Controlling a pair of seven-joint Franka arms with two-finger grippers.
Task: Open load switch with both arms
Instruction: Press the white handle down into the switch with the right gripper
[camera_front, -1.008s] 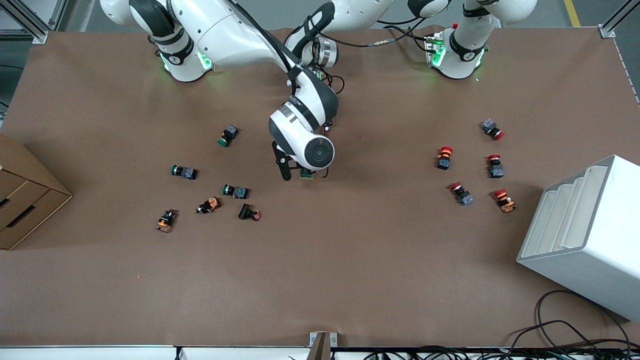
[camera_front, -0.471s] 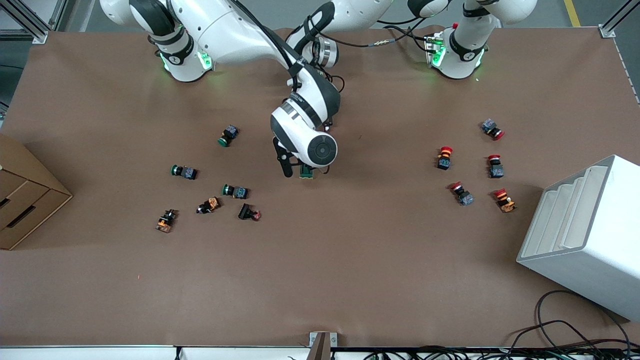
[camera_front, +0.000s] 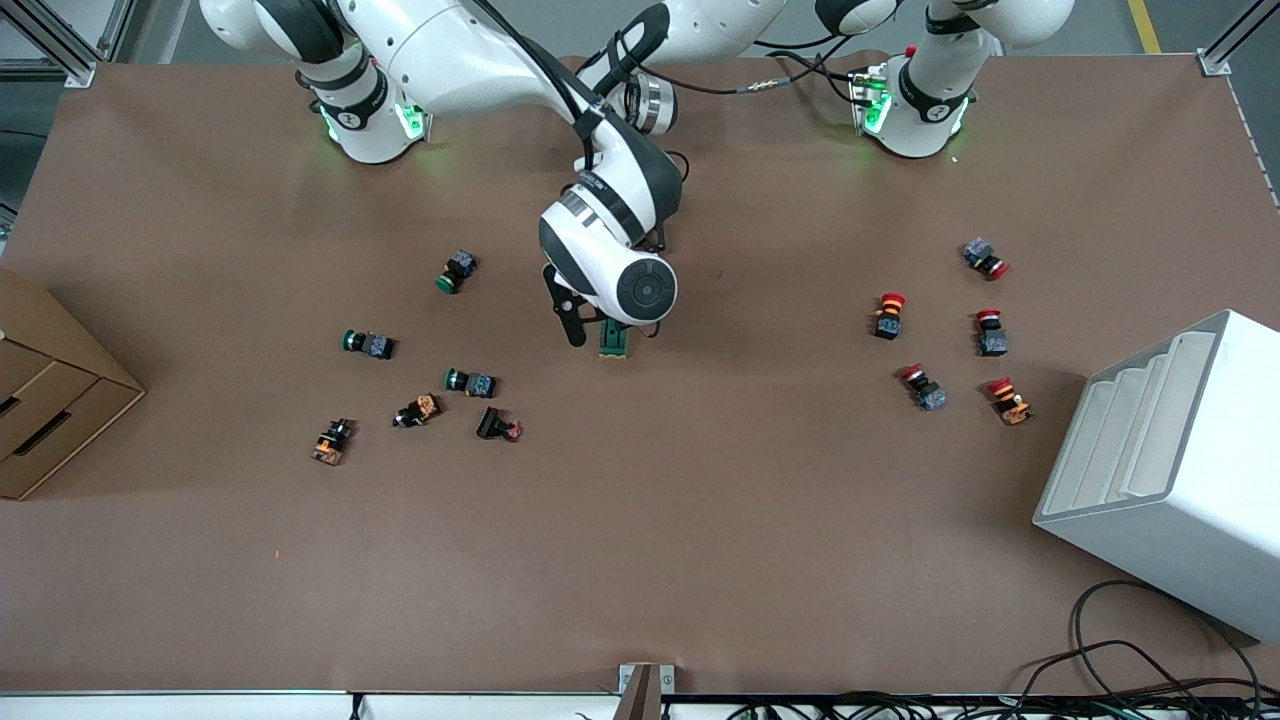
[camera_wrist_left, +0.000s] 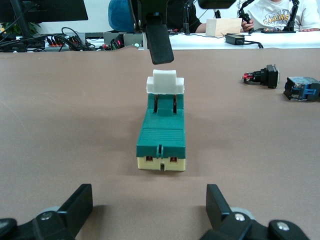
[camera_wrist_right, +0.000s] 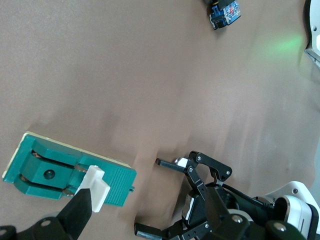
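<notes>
The load switch (camera_front: 613, 343), a dark-green block with a cream base, lies flat mid-table. Its white tab (camera_wrist_left: 165, 82) is on the end turned away from my left gripper (camera_wrist_left: 149, 195). That gripper sits low at the table, open, with the switch (camera_wrist_left: 161, 135) a short way ahead of its fingertips and not touching them. My right gripper (camera_front: 597, 335) hangs open over the switch. One of its fingers (camera_wrist_left: 160, 42) hovers just above the tab without touching it. The right wrist view shows the switch (camera_wrist_right: 55, 170) and the left gripper (camera_wrist_right: 150, 196) spread open beside it.
Green-capped push buttons (camera_front: 457, 271) and other small parts (camera_front: 418, 410) lie toward the right arm's end. Red mushroom buttons (camera_front: 888, 315) lie toward the left arm's end, near a white rack (camera_front: 1170, 460). A cardboard box (camera_front: 50, 400) stands at the table's edge.
The right arm's hand has shifted slightly toward the robots' bases, uncovering more of the load switch. The switch itself has not moved.
</notes>
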